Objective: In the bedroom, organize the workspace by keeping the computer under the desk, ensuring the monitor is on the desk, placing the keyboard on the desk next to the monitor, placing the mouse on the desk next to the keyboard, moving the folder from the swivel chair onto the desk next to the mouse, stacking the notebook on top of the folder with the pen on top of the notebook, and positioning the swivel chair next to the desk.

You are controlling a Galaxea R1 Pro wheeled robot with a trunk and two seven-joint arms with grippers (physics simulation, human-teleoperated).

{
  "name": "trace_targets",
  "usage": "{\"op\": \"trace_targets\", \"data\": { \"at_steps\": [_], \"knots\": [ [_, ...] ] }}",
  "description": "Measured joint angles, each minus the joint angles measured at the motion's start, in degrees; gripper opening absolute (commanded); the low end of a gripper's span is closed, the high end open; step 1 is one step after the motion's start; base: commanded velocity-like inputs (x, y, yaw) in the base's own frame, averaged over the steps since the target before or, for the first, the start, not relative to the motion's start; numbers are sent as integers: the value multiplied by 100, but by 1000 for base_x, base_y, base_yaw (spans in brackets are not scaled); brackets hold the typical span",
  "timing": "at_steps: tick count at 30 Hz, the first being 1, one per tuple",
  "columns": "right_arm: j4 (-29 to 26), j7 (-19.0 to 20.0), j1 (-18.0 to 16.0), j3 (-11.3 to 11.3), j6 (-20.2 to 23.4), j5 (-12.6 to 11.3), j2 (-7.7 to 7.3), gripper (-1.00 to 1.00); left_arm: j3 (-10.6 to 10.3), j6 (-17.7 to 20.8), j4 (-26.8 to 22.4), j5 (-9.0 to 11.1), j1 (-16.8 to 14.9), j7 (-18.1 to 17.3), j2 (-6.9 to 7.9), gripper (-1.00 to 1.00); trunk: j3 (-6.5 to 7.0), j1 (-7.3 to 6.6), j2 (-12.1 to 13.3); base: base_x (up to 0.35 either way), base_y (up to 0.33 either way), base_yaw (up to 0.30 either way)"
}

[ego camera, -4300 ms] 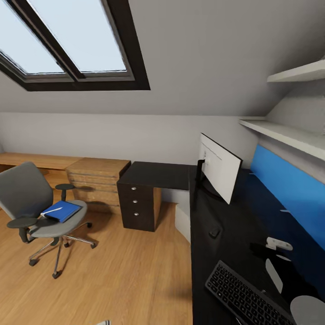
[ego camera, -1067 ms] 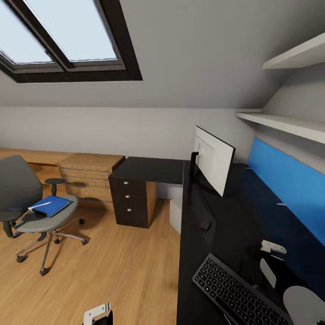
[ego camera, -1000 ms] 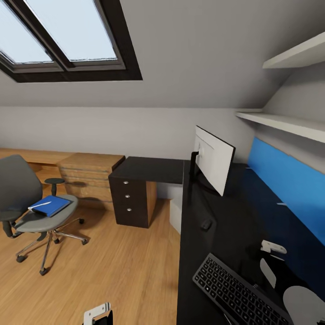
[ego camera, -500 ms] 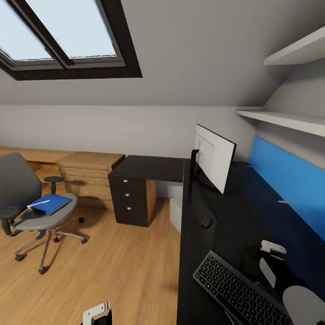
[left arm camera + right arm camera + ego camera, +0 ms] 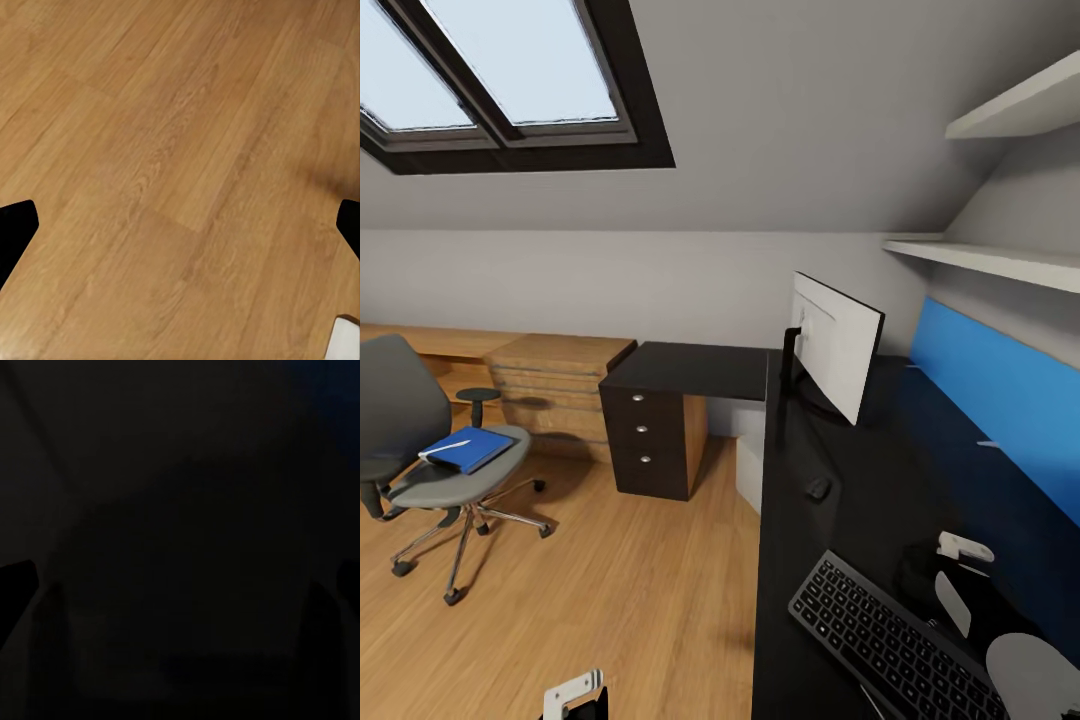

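Floor point(image 5: 610, 600): light wood planks, lower left of the head frame; also seen under the left wrist camera.
Worktop point(image 5: 850, 520): black, long, running from the centre to the lower right of the frame, with a blue panel point(image 5: 1000, 420) along its right side.
Skylight point(image 5: 500, 80): dark-framed, upper left.
Swivel chair point(image 5: 420, 450): grey, at the left edge, standing on the floor well apart from the worktop.
Drawer unit point(image 5: 655, 440): dark, three handles, centre of the frame, under the far end of the worktop.
Monitor point(image 5: 838, 345): white back, upright on the worktop, centre right.
Keyboard point(image 5: 885, 640): black, flat on the worktop, lower right.
Folder point(image 5: 468, 450): blue, lying on the chair seat.
Mouse point(image 5: 819, 489): small, dark, on the worktop between monitor and keyboard.
Left end effector point(image 5: 180, 225): fingers point(image 5: 15, 225) wide apart, nothing between them, above bare floor.
Right end effector point(image 5: 180, 585): picture almost black; fingertips sit at the frame edges, apart, with nothing discernible held.
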Motion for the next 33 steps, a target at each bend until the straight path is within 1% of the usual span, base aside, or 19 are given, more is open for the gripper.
{"op": "trace_targets", "data": {
  "at_steps": [5, 12, 18, 26, 33],
  "knots": [
    [0, 0, 0, 0, 0, 10, 0, 100, 0, 4, 28, -1, 0, -3, 6, 100, 0, 0, 0, 0, 0, 0],
    [4, 0, 0, 6, -1, 20, 0, 100, 0, 7, 56, 6, 0, -11, 80, 100, 0, 0, 0, -10, 0, 0],
    [8, -8, 0, 13, 0, 40, 0, 100, 0, 8, 159, 9, 0, -5, 95, 100, 0, 2, 0, -168, 0, 0],
    [9, -9, 0, 17, 0, 44, 0, 100, 1, 1, 171, 9, 0, 3, 104, 100, 0, 1, 0, -63, 0, 0],
    [9, -9, 0, 17, 0, 45, 0, 100, 7, 3, 172, 16, 0, 4, 111, 100, 0, 3, 0, -232, 0, 0]
  ]
}}
